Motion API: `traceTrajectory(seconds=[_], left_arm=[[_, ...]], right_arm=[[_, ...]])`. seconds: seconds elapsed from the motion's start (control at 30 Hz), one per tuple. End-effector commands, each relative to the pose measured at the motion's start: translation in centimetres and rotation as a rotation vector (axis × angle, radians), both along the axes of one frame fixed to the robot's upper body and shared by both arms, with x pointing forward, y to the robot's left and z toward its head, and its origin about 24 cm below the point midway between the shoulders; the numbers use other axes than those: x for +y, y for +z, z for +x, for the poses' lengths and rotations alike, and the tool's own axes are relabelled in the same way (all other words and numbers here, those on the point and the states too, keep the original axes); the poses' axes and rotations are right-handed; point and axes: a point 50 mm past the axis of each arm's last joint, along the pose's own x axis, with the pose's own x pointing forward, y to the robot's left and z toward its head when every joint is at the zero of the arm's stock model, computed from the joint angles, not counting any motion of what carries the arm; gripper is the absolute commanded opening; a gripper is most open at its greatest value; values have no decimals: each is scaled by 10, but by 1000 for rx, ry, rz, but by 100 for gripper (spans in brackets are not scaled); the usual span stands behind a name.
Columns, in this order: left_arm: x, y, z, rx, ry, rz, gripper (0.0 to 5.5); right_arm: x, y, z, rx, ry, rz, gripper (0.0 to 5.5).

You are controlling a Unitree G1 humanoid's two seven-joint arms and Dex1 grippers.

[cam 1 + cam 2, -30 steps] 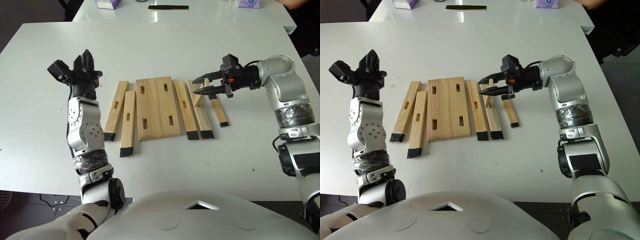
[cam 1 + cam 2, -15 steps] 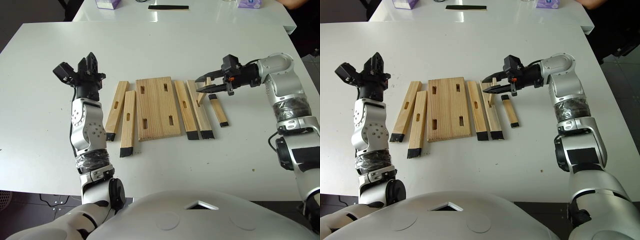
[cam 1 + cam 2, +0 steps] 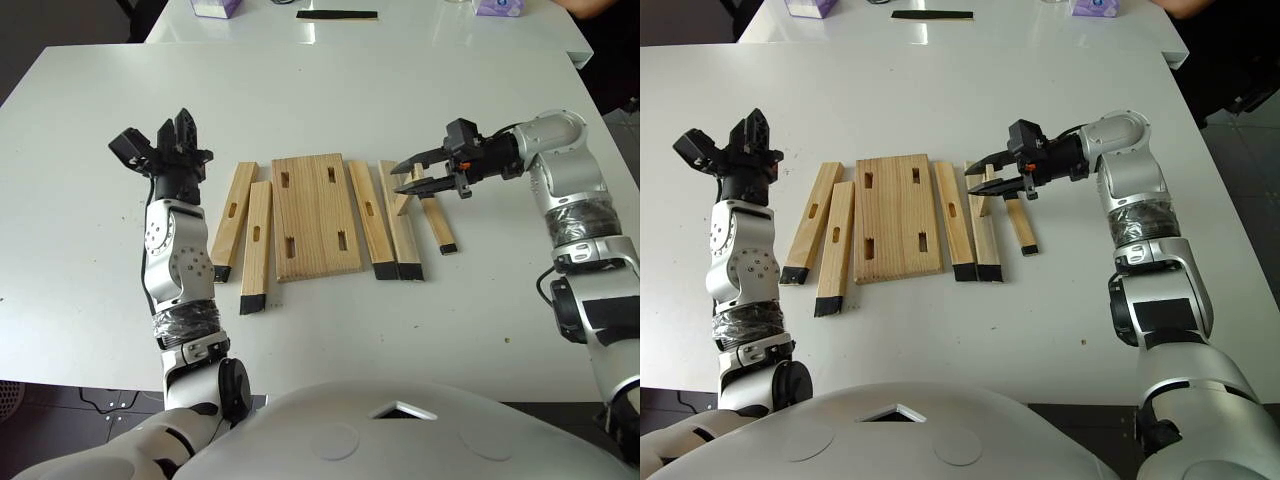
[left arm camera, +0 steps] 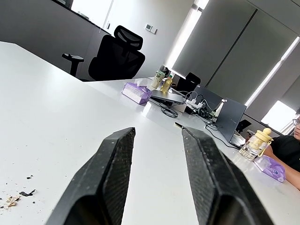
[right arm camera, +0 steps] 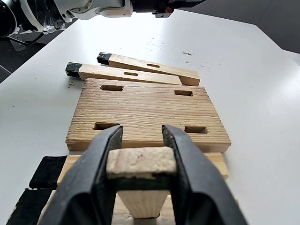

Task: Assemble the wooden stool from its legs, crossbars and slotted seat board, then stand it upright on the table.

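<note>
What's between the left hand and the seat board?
Two slotted legs, flat and side by side, lie between the left hand and the seat board; both eye views show them.

White table point(image 3: 330, 100), second white table point(image 3: 450, 32) behind, black office chair point(image 4: 117, 56), grey wall point(image 4: 33, 23), shaded windows point(image 4: 229, 51), daylight

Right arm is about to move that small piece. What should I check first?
1. Right end effector closed on the crossbar: ok.
2. Crossbar clear of the legs beneath it: cannot tell.
3. Left end effector open and empty: ok.
4. Left end effector held off the parts, to their left: ok.
5. Seat board flat on the table, four slots uncovered: ok.
</note>
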Motion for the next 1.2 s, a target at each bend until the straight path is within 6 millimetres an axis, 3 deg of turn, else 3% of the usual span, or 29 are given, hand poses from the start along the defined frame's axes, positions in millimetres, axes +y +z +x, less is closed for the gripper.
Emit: traceTrajectory(seconds=[0.03,0.23,0.53,0.8,0.9,0.93,1.2], left_arm=[[-2,-5,-1,18,-4,-3,187],[-3,-7,-3,21,-3,-6,187],[-5,-9,-1,27,-11,-7,187],[-6,-6,6,23,-34,8,187],[-4,-7,4,28,-27,10,187],[-4,-8,4,30,-24,10,187],[7,-7,4,12,57,-70,187]], right_arm=[[-3,-2,-3,12,11,-22,132],[-6,-14,-5,105,-31,3,132],[-15,-51,-8,183,-162,-43,132],[-10,-68,-15,230,-171,-61,132],[-8,-66,-11,211,-191,-62,132],[-7,-64,-9,197,-196,-56,169],[-4,-27,7,57,-308,86,280]])
